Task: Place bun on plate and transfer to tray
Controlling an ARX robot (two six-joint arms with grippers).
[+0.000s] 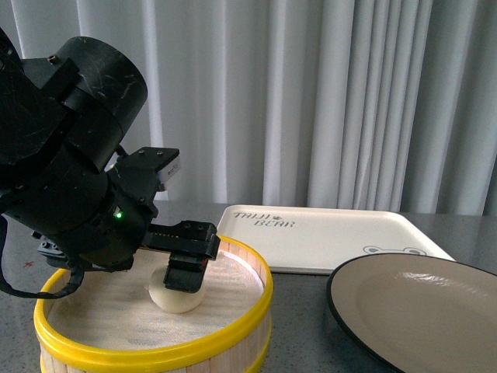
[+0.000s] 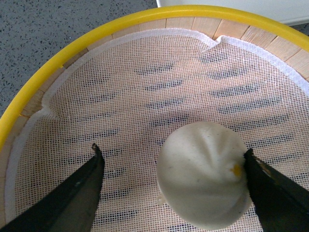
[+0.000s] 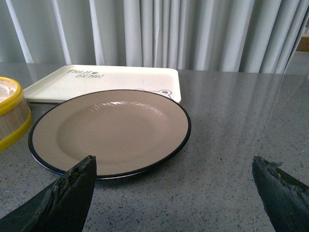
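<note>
The white pleated bun (image 1: 177, 297) sits on the mesh liner inside the yellow-rimmed bamboo steamer (image 1: 147, 353). My left gripper (image 1: 186, 272) reaches down into the steamer, open, its jaws on either side of the bun (image 2: 205, 175). One fingertip (image 2: 252, 164) touches the bun's side; the other (image 2: 96, 157) stands well apart from it. The beige plate (image 1: 419, 311) with a black rim lies at the front right and is empty. The cream tray (image 1: 326, 233) lies behind it. My right gripper (image 3: 174, 169) is open over bare table near the plate (image 3: 111, 130).
Grey speckled tabletop (image 3: 231, 125) stretches to the right of the plate. Pale curtains (image 1: 326, 93) hang behind the table. The tray (image 3: 104, 79) touches the plate's far rim. The steamer's edge (image 3: 9, 111) shows beside the plate.
</note>
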